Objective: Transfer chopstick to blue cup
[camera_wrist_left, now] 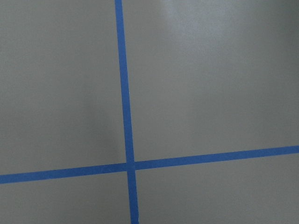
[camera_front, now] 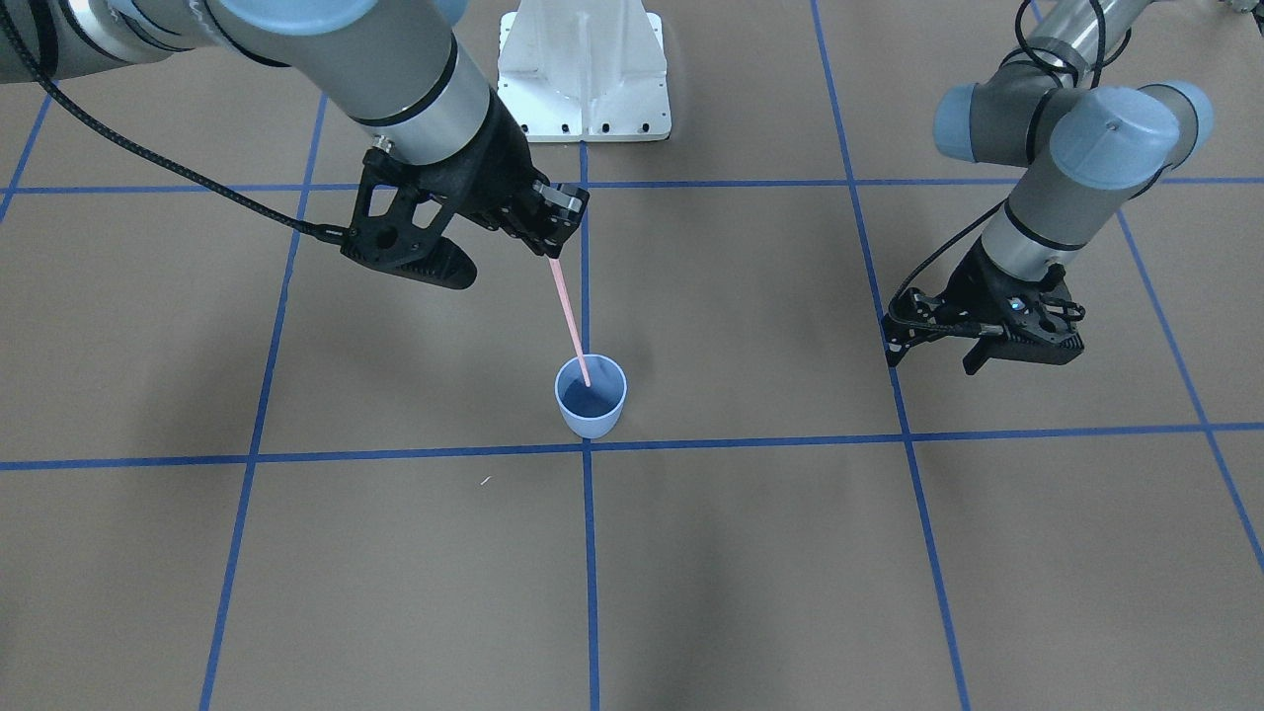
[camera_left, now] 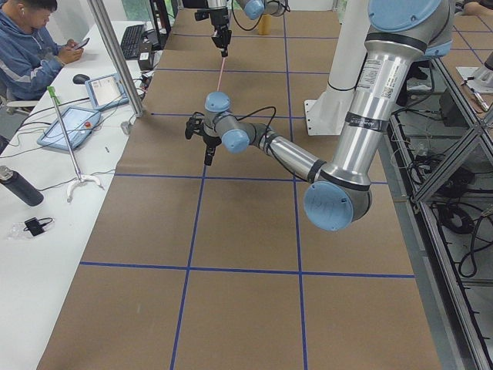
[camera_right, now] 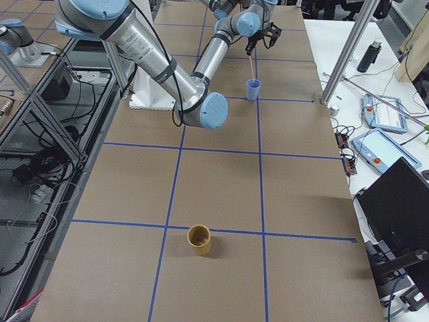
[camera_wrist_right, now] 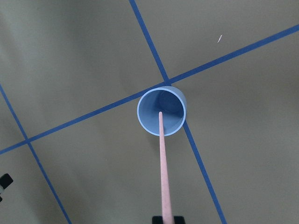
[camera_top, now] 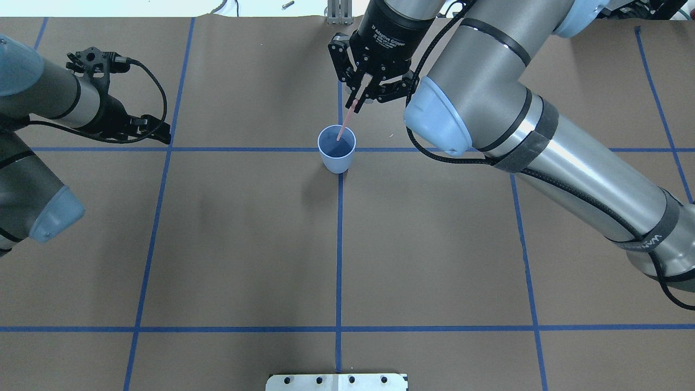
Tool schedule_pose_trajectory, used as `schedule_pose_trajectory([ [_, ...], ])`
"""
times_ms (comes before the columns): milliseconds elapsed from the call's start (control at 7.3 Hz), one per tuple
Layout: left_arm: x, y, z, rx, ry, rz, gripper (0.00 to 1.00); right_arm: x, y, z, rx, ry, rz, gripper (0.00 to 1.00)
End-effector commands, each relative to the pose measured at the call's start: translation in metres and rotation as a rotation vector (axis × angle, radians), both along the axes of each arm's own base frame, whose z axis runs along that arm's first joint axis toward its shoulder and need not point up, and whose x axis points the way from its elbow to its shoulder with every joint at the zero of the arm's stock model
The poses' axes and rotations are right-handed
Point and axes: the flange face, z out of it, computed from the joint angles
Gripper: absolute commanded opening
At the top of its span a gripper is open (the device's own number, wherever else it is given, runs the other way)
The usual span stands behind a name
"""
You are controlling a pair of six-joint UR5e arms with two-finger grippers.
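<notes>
- Where two blue tape lines (camera_top: pixel 339 244) cross, the blue cup (camera_top: pixel 336 162) stands upright — the chopstick (camera_top: pixel 347 117) dips its lower end inside.
- Well to its left, the left gripper (camera_top: pixel 163 136) hangs above the table (camera_top: pixel 244 244); its opening cannot be told.
- Farther, the right gripper (camera_top: pixel 361 95) pinches the chopstick's top.

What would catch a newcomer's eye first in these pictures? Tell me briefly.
The pink chopstick, pinched at its top by the right gripper, slants down with its lower tip inside the mouth of the blue cup. That cup stands upright mid-table, right beside a crossing of blue tape lines. Far off, toward the table's end on the robot's right, a brown cup stands alone.
</notes>
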Motion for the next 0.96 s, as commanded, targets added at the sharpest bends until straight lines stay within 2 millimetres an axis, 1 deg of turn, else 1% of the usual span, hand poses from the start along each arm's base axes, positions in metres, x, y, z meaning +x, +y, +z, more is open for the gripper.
schedule_pose_trajectory([
  [0,0.000,0.000,0.000,-0.001,0.001,-0.001,0.98,-0.011,0.000,0.005,-0.008,0.011,-0.011,0.00],
  [137,0.000,0.000,-0.001,0.001,0.002,-0.001,0.98,-0.014,-0.002,0.006,-0.012,0.017,-0.010,0.00],
  [274,0.000,0.000,-0.001,0.001,0.002,-0.001,0.98,-0.017,-0.005,0.010,-0.018,0.024,-0.011,0.23],
  [411,0.000,0.001,-0.002,0.002,0.003,-0.001,0.98,-0.023,-0.013,0.010,-0.002,0.014,-0.012,0.36],
  [548,-0.002,0.001,0.000,-0.001,0.001,-0.003,0.98,-0.030,-0.020,0.011,0.009,-0.004,-0.006,0.41],
  [685,-0.003,0.002,0.003,-0.004,-0.002,-0.003,0.98,-0.033,-0.025,0.006,0.007,-0.003,-0.004,0.46],
  [822,-0.003,0.002,0.003,-0.002,-0.002,-0.001,0.98,-0.032,-0.025,0.003,0.010,-0.006,-0.004,0.46],
])
